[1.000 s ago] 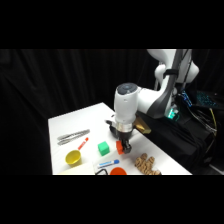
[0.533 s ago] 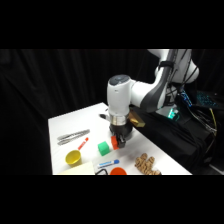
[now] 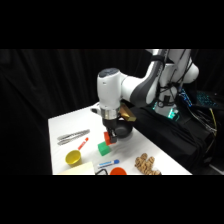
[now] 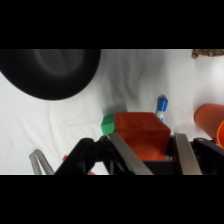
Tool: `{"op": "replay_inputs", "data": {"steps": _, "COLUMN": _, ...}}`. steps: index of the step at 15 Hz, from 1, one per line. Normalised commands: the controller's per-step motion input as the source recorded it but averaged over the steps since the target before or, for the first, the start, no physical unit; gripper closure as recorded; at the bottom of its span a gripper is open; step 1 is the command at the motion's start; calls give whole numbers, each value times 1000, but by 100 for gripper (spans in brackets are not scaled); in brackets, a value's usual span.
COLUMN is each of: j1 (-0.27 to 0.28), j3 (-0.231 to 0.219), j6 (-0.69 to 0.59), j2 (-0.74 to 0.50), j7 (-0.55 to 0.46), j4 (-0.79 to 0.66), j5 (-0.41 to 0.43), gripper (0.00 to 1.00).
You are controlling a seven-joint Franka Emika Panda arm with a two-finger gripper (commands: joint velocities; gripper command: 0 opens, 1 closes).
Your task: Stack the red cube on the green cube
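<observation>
White table (image 3: 62, 125); tool (image 4: 149, 150) clamps red cube (image 4: 141, 131).

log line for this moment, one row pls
phase: carry | claw: shut on red cube | red cube: off the table, above and beside green cube | stack: not yet done

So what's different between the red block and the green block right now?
The red cube is held between the gripper's fingers, off the table; the green cube sits free on the white table. In the wrist view the red cube shows in full, while only a green corner peeks out beside it. Both are small, plain-faced blocks of similar size.
</observation>
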Motion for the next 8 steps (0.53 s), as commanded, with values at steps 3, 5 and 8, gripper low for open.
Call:
{"op": "replay_inputs", "data": {"steps": 3, "j1": -159, "j3": 89, "j6": -103, "j2": 11, "j7": -215, "j4": 137, "j5": 71, "gripper": 75}}
{"op": "replay_inputs", "data": {"steps": 5, "j1": -153, "j3": 82, "j6": -65, "j2": 56, "j7": -218, "j4": 146, "j5": 83, "gripper": 75}}
{"op": "replay_inputs", "data": {"steps": 8, "j1": -142, "j3": 80, "j6": -29, "j2": 93, "j7": -223, "j4": 162, "j5": 95, "gripper": 75}}
